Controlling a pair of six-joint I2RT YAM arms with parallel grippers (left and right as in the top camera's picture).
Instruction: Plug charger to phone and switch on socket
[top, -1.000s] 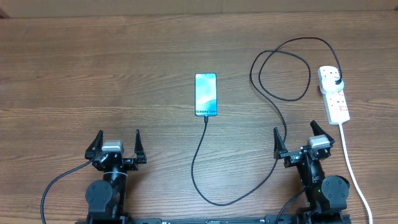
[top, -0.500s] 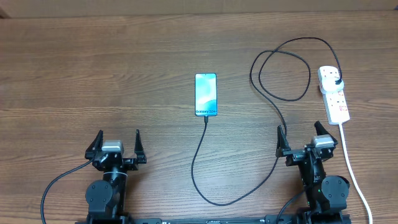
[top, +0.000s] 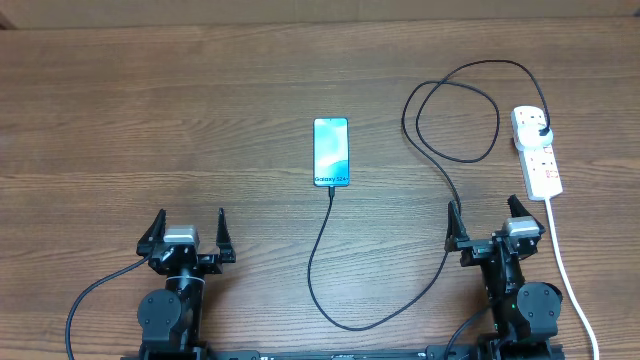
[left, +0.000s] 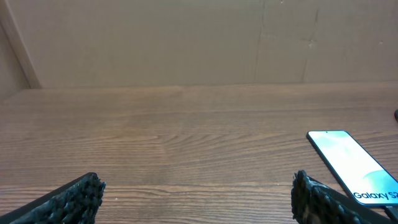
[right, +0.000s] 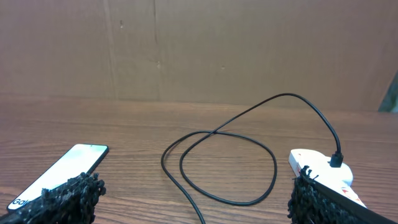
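Phone (top: 331, 152) lies well ahead between released left hand (top: 190, 222) and released right hand (top: 483, 210).

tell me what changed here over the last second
The right gripper shifted slightly to its right, toward the socket, jaws open and holding nothing. Nothing was taken hold of or let go. The left gripper, also open, the phone, the charger and the socket stayed where they were.
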